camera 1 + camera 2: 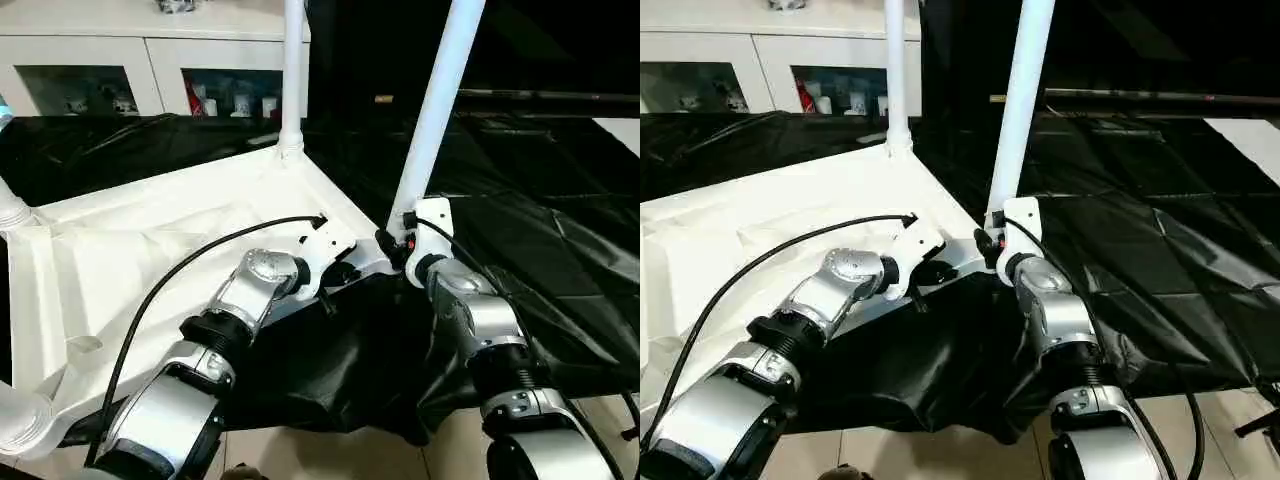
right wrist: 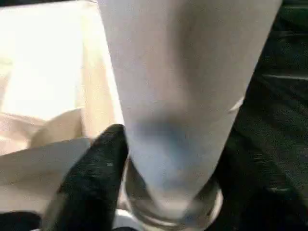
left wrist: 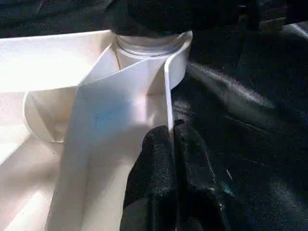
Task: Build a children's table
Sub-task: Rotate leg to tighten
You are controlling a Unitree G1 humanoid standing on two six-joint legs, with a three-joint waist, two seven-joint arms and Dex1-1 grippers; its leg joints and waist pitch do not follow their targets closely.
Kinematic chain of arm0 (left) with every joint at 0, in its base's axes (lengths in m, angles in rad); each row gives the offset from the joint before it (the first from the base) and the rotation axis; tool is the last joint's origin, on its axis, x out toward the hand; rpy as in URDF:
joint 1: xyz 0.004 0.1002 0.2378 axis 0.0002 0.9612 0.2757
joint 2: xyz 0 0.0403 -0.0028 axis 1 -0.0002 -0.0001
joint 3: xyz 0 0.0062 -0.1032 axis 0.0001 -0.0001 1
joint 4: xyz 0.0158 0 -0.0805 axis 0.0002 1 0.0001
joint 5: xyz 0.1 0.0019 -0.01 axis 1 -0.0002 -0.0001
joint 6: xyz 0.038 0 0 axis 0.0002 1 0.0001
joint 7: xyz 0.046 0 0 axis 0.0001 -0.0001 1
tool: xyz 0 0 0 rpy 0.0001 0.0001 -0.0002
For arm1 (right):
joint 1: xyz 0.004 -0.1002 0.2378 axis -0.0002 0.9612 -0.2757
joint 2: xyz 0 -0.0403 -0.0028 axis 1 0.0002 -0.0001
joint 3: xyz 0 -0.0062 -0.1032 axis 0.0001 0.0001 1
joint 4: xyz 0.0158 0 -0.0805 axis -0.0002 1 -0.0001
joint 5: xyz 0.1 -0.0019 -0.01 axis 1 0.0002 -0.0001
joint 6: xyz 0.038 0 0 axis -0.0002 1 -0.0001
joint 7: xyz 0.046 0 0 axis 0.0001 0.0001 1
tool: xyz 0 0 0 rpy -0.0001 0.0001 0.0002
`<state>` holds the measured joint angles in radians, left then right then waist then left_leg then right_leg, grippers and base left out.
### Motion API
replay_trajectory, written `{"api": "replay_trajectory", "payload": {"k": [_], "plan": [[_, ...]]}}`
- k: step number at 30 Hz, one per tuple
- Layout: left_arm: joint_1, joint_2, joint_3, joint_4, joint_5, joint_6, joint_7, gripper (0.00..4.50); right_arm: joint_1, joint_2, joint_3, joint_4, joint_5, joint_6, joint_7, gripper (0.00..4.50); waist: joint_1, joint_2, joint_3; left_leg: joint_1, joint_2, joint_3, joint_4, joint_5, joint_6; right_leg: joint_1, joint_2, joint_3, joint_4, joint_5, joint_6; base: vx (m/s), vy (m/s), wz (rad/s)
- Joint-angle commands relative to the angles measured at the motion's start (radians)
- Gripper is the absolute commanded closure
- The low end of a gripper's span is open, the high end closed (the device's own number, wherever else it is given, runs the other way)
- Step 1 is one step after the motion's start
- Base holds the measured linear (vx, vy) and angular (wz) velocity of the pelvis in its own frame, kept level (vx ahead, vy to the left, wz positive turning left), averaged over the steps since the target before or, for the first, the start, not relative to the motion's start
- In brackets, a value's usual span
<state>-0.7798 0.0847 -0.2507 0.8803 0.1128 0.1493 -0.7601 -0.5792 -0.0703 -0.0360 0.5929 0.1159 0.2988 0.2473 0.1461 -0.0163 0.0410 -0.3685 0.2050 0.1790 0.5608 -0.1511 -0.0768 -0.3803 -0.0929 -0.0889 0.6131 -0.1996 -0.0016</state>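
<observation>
Tabletop (image 1: 150, 250) lay upside down on the black sheet (image 1: 560, 250), ribbed underside up, so its corner sockets faced upward to take legs. Left gripper (image 3: 172, 139) was clenched on the thin rim wall of the top, one finger either side of it, just short of the near corner socket (image 3: 149, 48); this pinch probably steadied the top against the push of the other arm. Right gripper (image 1: 400, 240) grasped the leaning leg (image 1: 437, 110) low down, just above that socket, one black finger (image 2: 94, 168) pressed against the tube. The leg tilted, apparently not yet seated square. Another leg (image 1: 292, 70) stood upright in the far corner, beyond both jaws.
</observation>
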Motion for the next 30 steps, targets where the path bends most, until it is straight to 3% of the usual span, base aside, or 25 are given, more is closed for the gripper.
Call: {"api": "replay_trajectory", "payload": {"k": [1,7,10,13,15,17,18,21,22,24,26,27,28,30], "plan": [[-0.022,-0.017,0.007,-0.007,-0.018,-0.045,-0.01,4.5,0.029,0.033,0.054,-0.002,0.051,0.031,0.12,1.3,0.0,0.003,-0.057,0.014,0.028,-0.013,-0.067,-0.283,-0.015,0.038,-0.066,0.051,-0.085,-0.203,-0.145,0.0,0.0,0.0],[0.01,0.058,-0.002,-0.049,-0.034,-0.089,-0.145,4.5,0.074,-0.068,0.101,-0.1,0.047,0.039,0.301,1.11,0.004,0.0,-0.059,0.01,0.027,-0.011,-0.063,-0.231,0.01,0.044,-0.065,0.05,-0.079,-0.136,-0.163,0.0,0.0,0.0],[0.043,0.116,-0.007,-0.095,-0.071,-0.131,-0.291,4.5,0.114,-0.174,0.156,-0.176,0.049,0.032,0.47,1.11,0.005,0.009,-0.059,0.011,0.03,-0.012,-0.062,-0.242,0.009,0.046,-0.063,0.049,-0.079,-0.12,-0.174,0.0,0.0,0.0],[0.075,0.159,-0.017,-0.148,-0.106,-0.138,-0.415,4.5,0.138,-0.246,0.177,-0.232,0.063,0.043,0.572,1.11,0.006,0.01,-0.06,0.011,0.032,-0.009,-0.06,-0.233,0.018,0.044,-0.061,0.049,-0.071,-0.081,-0.196,0.0,0.0,0.0],[0.079,0.17,-0.021,-0.153,-0.108,-0.159,-0.44,4.5,0.143,-0.263,0.173,-0.253,0.079,0.058,0.607,1.11,0.011,0.004,-0.061,0.011,0.033,-0.007,-0.056,-0.204,0.033,0.044,-0.062,0.048,-0.065,-0.05,-0.216,0.0,0.0,0.0],[0.083,0.193,-0.024,-0.161,-0.113,-0.164,-0.485,4.5,0.154,-0.293,0.175,-0.278,0.092,0.066,0.663,1.11,0.016,0.006,-0.06,0.012,0.035,-0.007,-0.056,-0.201,0.034,0.041,-0.064,0.048,-0.064,-0.058,-0.225,0.0,0.0,0.0],[0.088,0.212,-0.026,-0.172,-0.119,-0.158,-0.523,4.5,0.161,-0.315,0.186,-0.289,0.095,0.058,0.702,1.11,0.022,-0.005,-0.059,0.012,0.036,-0.005,-0.055,-0.203,0.037,0.041,-0.066,0.048,-0.064,-0.076,-0.224,0.0,0.0,0.0],[0.099,0.232,-0.022,-0.191,-0.13,-0.153,-0.554,4.5,0.165,-0.344,0.209,-0.286,0.086,0.042,0.746,1.11,0.029,-0.002,-0.056,0.012,0.037,-0.005,-0.058,-0.216,0.032,0.037,-0.068,0.049,-0.068,-0.123,-0.208,0.0,0.0,0.0],[0.102,0.236,-0.021,-0.197,-0.133,-0.147,-0.561,4.5,0.163,-0.345,0.21,-0.283,0.086,0.043,0.753,1.26,0.028,-0.009,-0.055,0.011,0.037,-0.004,-0.058,-0.22,0.028,0.037,-0.069,0.05,-0.069,-0.139,-0.205,0.0,0.0,0.0],[0.104,0.239,-0.02,-0.2,-0.134,-0.146,-0.565,4.5,0.16,-0.345,0.211,-0.28,0.087,0.044,0.76,1.42,0.029,-0.006,-0.055,0.012,0.037,-0.005,-0.058,-0.22,0.024,0.036,-0.07,0.05,-0.07,-0.156,-0.2,0.0,0.0,0.0],[0.107,0.241,-0.017,-0.204,-0.135,-0.146,-0.568,4.5,0.152,-0.346,0.221,-0.274,0.081,0.041,0.775,1.55,0.028,-0.016,-0.054,0.011,0.036,-0.005,-0.059,-0.218,0.022,0.036,-0.07,0.05,-0.071,-0.166,-0.196,0.0,0.0,0.0],[0.108,0.241,-0.016,-0.205,-0.135,-0.146,-0.568,4.5,0.15,-0.346,0.224,-0.271,0.077,0.039,0.779,1.55,0.03,-0.011,-0.054,0.011,0.037,-0.006,-0.059,-0.215,0.02,0.036,-0.071,0.05,-0.069,-0.171,-0.193,0.0,0.0,0.0],[0.111,0.242,-0.016,-0.211,-0.137,-0.144,-0.569,4.5,0.146,-0.347,0.23,-0.266,0.075,0.038,0.787,1.79,0.028,-0.021,-0.054,0.01,0.036,-0.005,-0.058,-0.209,0.022,0.037,-0.07,0.05,-0.07,-0.166,-0.19,0.0,0.0,0.0],[0.116,0.243,-0.016,-0.221,-0.139,-0.137,-0.569,4.5,0.139,-0.346,0.235,-0.258,0.078,0.035,0.795,1.85,0.03,-0.02,-0.055,0.009,0.036,-0.006,-0.057,-0.194,0.025,0.037,-0.072,0.05,-0.067,-0.161,-0.19,0.0,0.0,0.0]]}}
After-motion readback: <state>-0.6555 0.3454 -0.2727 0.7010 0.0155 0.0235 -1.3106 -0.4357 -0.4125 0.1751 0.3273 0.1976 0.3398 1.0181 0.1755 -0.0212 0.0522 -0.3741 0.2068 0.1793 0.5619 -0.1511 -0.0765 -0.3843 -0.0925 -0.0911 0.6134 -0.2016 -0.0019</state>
